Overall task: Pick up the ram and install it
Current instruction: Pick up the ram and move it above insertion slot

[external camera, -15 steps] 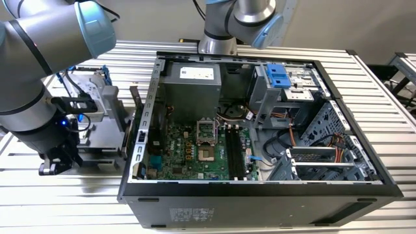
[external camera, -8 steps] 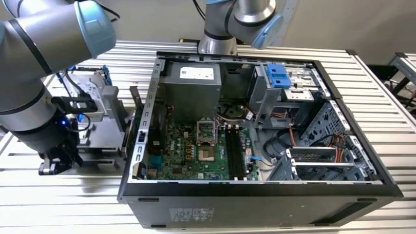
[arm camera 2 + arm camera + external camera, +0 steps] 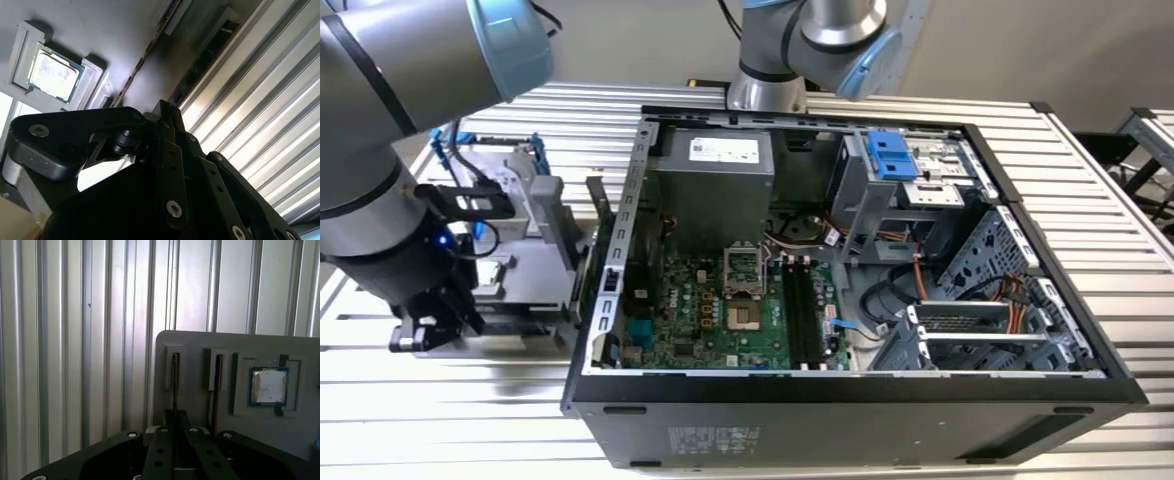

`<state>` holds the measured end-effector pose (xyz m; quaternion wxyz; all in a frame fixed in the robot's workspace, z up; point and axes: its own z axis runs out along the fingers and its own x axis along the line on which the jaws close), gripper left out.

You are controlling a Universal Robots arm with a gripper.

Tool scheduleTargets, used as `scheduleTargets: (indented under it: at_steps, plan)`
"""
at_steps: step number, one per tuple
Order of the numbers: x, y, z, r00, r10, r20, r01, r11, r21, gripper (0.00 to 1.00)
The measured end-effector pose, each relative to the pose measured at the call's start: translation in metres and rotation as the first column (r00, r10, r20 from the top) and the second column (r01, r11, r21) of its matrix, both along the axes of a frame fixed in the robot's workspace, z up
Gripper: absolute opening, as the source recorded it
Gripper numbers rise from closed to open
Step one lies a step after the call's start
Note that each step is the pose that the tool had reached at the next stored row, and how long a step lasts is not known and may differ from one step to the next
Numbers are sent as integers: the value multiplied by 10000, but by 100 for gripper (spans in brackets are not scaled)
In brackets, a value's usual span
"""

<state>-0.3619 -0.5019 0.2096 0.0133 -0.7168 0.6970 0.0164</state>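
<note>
Grey holder block (image 3: 200, 342) on the ridged metal bench (image 3: 75, 340) carries the ram (image 3: 175, 382), upright on edge in a slot. The black tool (image 3: 175, 425) straddles its end; whether it is clenched cannot be told. An open computer case (image 3: 854, 300) stands to the exterior view's right.

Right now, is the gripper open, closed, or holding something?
Gripper: cannot be told; it sits at the ram standing in the grey holder.

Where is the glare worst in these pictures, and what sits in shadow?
Second wrist view: the processor chip and the ribbed table glare white, the gripper is a dark silhouette. First wrist view: dim, even light on the grey tray. Exterior view: even light.
</note>
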Motion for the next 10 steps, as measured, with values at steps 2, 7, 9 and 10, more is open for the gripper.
scheduleTargets:
  at_steps: [2, 7, 9, 10]
  plan:
    - [0, 0, 29, 10000, 0, -1, 0, 10000, 1, 0]
    - [-1, 0, 102, 10000, 0, -2, 0, 10000, 0, 0]
    - [-1, 0, 135, 10000, 0, -1, 0, 10000, 0, 0]
    - [-1, 0, 149, 10000, 0, -2, 0, 10000, 0, 0]
